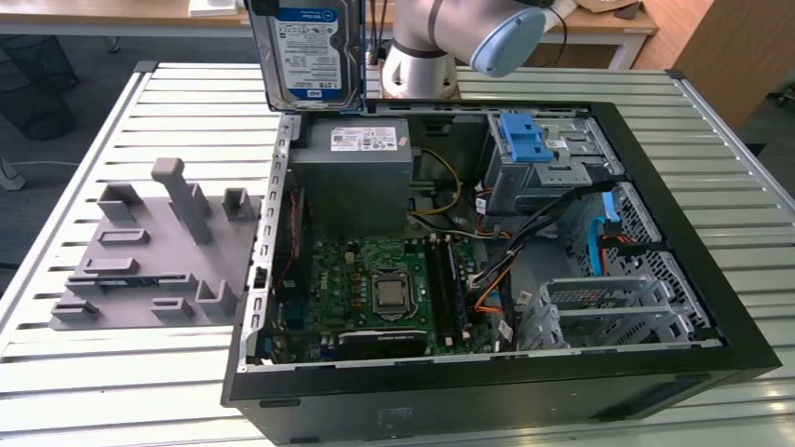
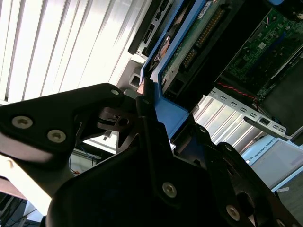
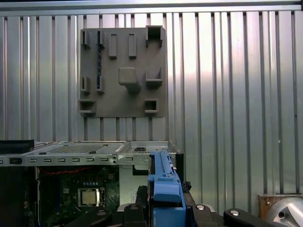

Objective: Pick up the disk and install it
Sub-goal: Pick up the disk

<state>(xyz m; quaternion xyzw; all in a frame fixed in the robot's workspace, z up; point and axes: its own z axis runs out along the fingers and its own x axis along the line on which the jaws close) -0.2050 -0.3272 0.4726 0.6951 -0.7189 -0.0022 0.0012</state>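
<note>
The disk (image 1: 305,51) hangs upright in the air above the back left corner of the open computer case (image 1: 497,372) in the exterior view, its white-and-blue label facing the camera. My gripper (image 2: 142,101) is shut on the blue bracket at the disk's edge. The second wrist view shows the disk (image 2: 199,33) from its green circuit-board side, with the black fingers (image 2: 94,101) clamped on the blue frame. In the first wrist view the blue bracket of the disk (image 3: 165,187) stands between the gripper parts, above the case's edge.
Inside the case lie the grey power supply (image 1: 360,168), the motherboard (image 1: 385,279), a drive bay with a blue latch (image 1: 528,140) and a metal drive cage (image 1: 609,312). A grey fixture plate (image 1: 155,251) sits on the slatted table (image 1: 125,372) at the exterior view's left. The arm's base (image 1: 423,70) stands behind.
</note>
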